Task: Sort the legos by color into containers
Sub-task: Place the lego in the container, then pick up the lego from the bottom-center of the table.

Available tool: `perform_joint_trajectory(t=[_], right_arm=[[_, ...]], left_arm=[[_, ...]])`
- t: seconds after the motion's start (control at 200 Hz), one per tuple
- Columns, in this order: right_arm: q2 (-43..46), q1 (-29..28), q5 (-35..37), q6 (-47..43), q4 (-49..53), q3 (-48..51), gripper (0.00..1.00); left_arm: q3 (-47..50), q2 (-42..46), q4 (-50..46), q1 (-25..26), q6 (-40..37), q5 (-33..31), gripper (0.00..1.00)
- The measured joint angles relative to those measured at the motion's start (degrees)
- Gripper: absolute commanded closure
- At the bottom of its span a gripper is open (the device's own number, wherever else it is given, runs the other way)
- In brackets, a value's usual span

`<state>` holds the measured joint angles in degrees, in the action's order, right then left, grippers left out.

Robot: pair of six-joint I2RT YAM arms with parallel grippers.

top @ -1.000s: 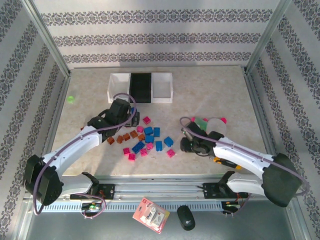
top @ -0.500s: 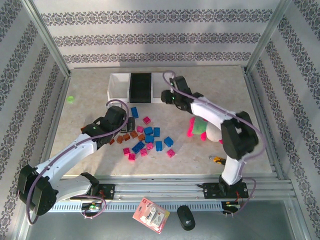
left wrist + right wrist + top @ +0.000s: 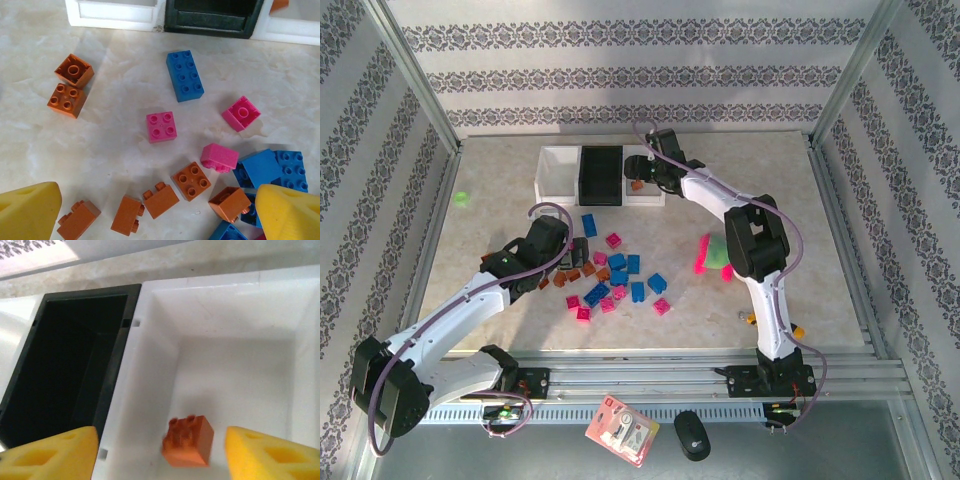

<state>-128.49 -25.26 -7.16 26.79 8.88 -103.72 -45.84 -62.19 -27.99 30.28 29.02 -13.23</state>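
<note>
The right gripper (image 3: 160,460) hangs over the right-hand white bin (image 3: 225,315) with its jaws parted, gripping nothing. An orange brick (image 3: 187,441) lies inside that bin between the yellow pads (image 3: 270,455), touching neither. The black bin (image 3: 65,370) adjoins it at 9 o'clock. The left gripper (image 3: 159,212) hovers wide open and empty over the loose bricks (image 3: 610,275). These are pink, blue and orange, scattered on the worktop (image 3: 790,190) at 6 o'clock from the bins. A long blue brick (image 3: 184,75) lies nearest the black bin.
</note>
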Motion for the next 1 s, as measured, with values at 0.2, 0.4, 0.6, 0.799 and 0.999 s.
perform_joint_trajectory(t=[0.2, 0.4, 0.6, 0.799, 0.999], right_arm=[[12.02, -0.17, -0.66, -3.30, -0.85, 12.83, 0.19], [30.71, -2.95, 0.26, -10.82, 2.14, 31.39, 0.15], [40.28, -9.31, 2.45, -18.53, 12.66, 42.10, 0.14], [41.03, -14.69, 2.75, -19.58, 19.41, 46.99, 0.16], [36.63, -15.78, 1.25, -18.29, 19.34, 47.39, 0.26]], left_arm=[[-0.02, -1.31, 0.07, 0.00, -2.12, 2.95, 0.01], [-0.07, -3.10, 0.15, 0.00, -4.24, 4.87, 0.01], [-1.55, -4.96, 0.31, 0.00, -5.92, 5.99, 0.01], [-1.57, -5.07, 0.44, 0.00, -6.36, 6.45, 0.01], [-1.66, -5.07, 0.31, 0.00, -6.29, 5.60, 0.01]])
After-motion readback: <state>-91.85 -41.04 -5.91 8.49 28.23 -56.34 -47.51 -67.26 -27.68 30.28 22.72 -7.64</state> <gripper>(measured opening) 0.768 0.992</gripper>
